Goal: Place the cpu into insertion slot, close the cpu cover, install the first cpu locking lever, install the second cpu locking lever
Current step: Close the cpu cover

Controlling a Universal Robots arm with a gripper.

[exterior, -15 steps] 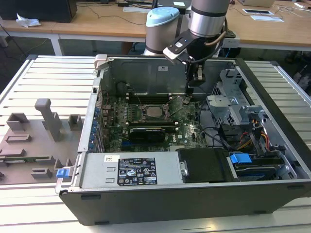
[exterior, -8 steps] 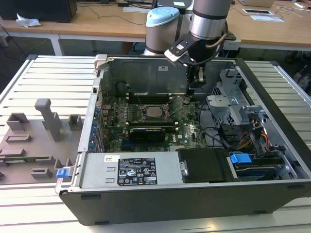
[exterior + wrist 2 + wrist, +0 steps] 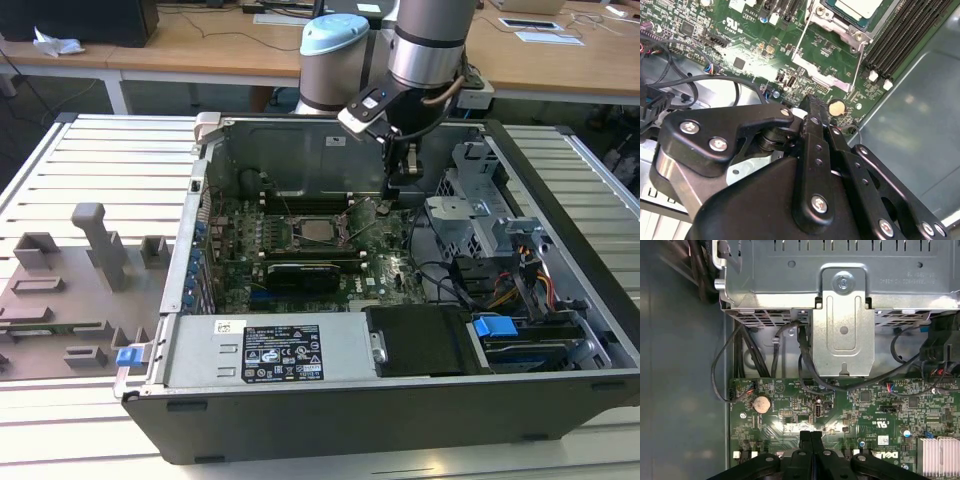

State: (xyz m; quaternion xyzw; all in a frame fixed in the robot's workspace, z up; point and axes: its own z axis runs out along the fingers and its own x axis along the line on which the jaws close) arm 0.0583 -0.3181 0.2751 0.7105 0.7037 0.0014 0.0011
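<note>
CPU (image 3: 860, 6) lies flat in the slot (image 3: 852, 31), pale top up, so the first step looks done. The cover (image 3: 821, 75) is not down. In the second wrist view it stands swung up off one side of the slot, a thin silver frame with the board (image 3: 740, 30) showing through its cut-out. I judge the step in hand to be closing the cover. The levers look not yet set, though I cannot tell them apart from the frame's thin sides.

Just beside the slot, on the cover's side, the hand (image 3: 810, 102) hovers over the board with a coin cell (image 3: 836, 106) near its tip. In both wrist views its two fingers (image 3: 806, 440) are pressed together with nothing between them. In the exterior view it hangs inside the open case (image 3: 300, 420), which rests on the slatted surface (image 3: 100, 150).

As I read it, closing calls for the pinched tip to meet the cover's raised free edge and push it over toward the slot until it lies flat around the CPU. It must not scrape the CPU's top or the memory slots (image 3: 900, 35) next to the slot.
</note>
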